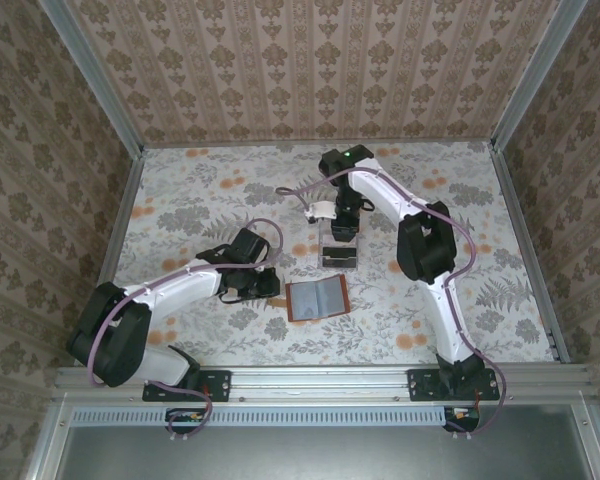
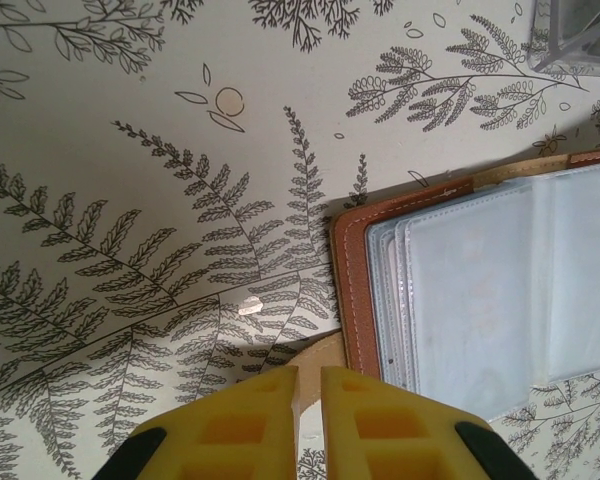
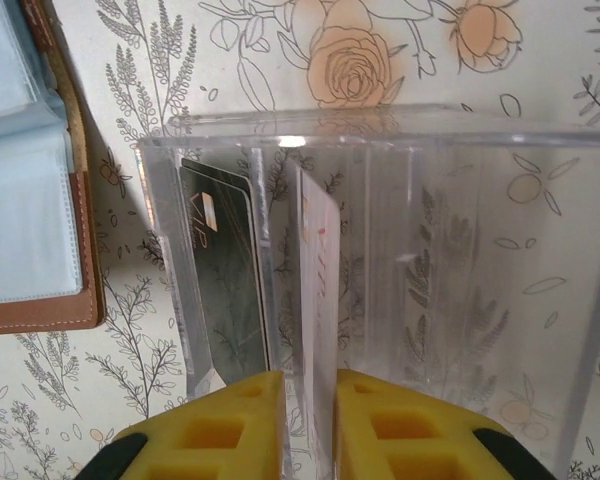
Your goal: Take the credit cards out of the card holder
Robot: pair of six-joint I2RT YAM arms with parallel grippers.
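Observation:
The card holder [image 1: 318, 298] lies spread open on the table, brown edge around grey-blue clear sleeves [image 2: 480, 300]. My left gripper [image 2: 309, 375] sits at its left edge, slightly open over a tan flap [image 2: 325, 355] of the holder. In the right wrist view two credit cards stand on edge in the slots of a clear plastic tray [image 3: 460, 250]: a dark card [image 3: 225, 280] and, one slot to the right, a pale card [image 3: 318, 270]. My right gripper [image 3: 309, 380] hangs over the tray, its fingers slightly open on either side of the pale card, with a thin gap on the left.
The tray [image 1: 338, 252] stands just behind the card holder, under the right gripper [image 1: 340, 225]. The left gripper [image 1: 268, 285] lies low on the table. Patterned walls and metal rails enclose the flowered tabletop [image 1: 460, 300].

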